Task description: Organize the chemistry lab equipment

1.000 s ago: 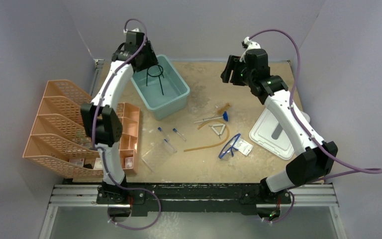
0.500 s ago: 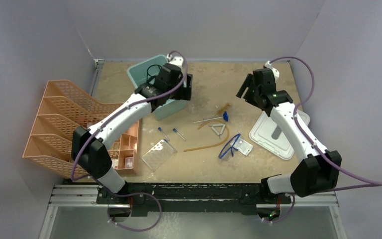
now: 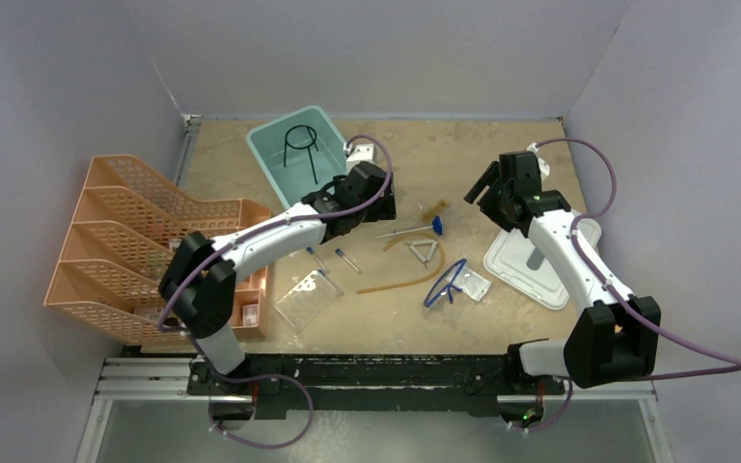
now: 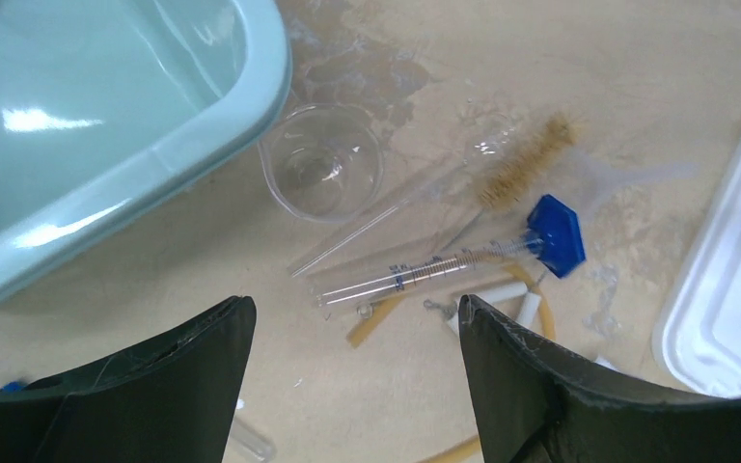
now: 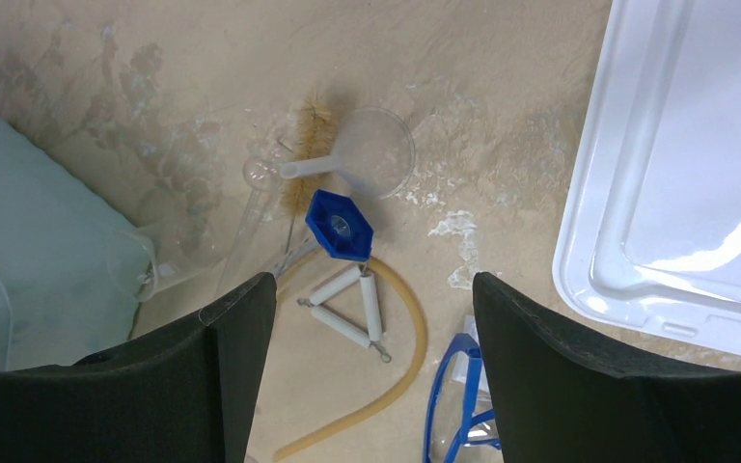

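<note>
The black wire ring stand [image 3: 301, 145] stands upright inside the teal bin [image 3: 272, 164]. My left gripper [image 3: 378, 204] hovers open just right of the bin, above a clear beaker [image 4: 322, 174] and a blue-based glass cylinder [image 4: 444, 265]; in its own view the left gripper [image 4: 355, 307] holds nothing. My right gripper [image 3: 483, 192] is open and empty; its view shows the right gripper [image 5: 374, 282] above the white triangle [image 5: 347, 309], amber rubber tubing [image 5: 407, 365], bristle brush [image 5: 309, 130] and blue-framed safety glasses [image 5: 453, 405]. Three blue-capped tubes [image 3: 316, 258] and the clear rack [image 3: 307, 297] lie mid-table.
The orange mesh file organizer [image 3: 125, 251] fills the left side, with a compartment tray [image 3: 251, 280] beside it. The pale grey lid [image 3: 531, 265] lies at the right under the right forearm. A clear funnel [image 5: 376, 149] rests next to the brush. Walls enclose three sides.
The left arm swung from above the bin to the table right of it, its jaws widening; the ring stand stays in the bin. The right arm came nearer and lower over the brush.
</note>
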